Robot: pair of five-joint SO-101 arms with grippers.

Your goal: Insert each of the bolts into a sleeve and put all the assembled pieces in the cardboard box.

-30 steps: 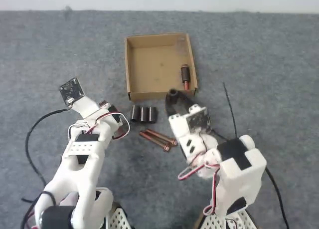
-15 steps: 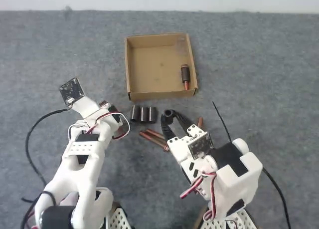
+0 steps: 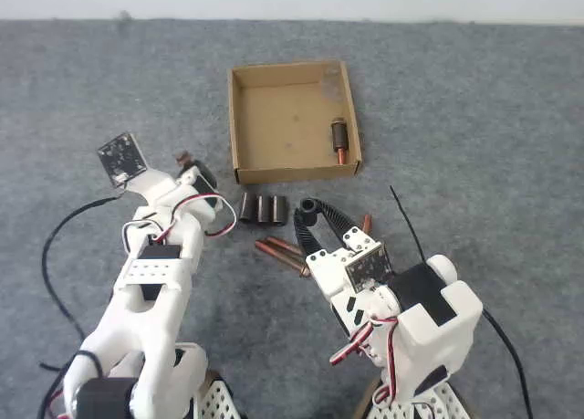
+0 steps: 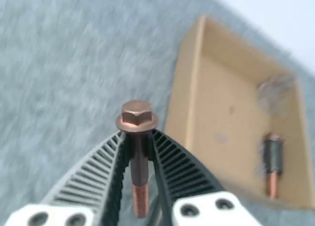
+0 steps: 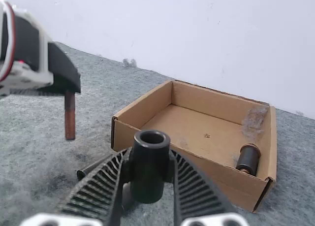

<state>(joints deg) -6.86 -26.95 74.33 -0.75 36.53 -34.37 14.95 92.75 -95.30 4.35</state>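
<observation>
High view: left gripper (image 3: pixel 190 165) sits left of the cardboard box (image 3: pixel 234 127), fingers clamped on a bolt (image 3: pixel 182 155). Right gripper (image 3: pixel 313 214) is near the box's front wall, fingers pinching a sleeve (image 3: pixel 307 204). Three loose sleeves (image 3: pixel 263 208) lie side by side on the bench (image 3: pixel 474 118), with three spare bolts (image 3: pixel 285 252) nearer the arms. One assembled piece (image 3: pixel 340 141) is in the box by its right wall.

Left wrist view: left gripper (image 4: pixel 138 137) fingers are tight on the bolt (image 4: pixel 139 115) shank, hex head past the tips. Box (image 4: pixel 179 103) beyond.

Right wrist view: right gripper (image 5: pixel 150 159) fingers grip the sleeve (image 5: pixel 147 179), bore visible. Box (image 5: pixel 142 113) behind, assembled piece (image 5: pixel 247 158) inside.
</observation>
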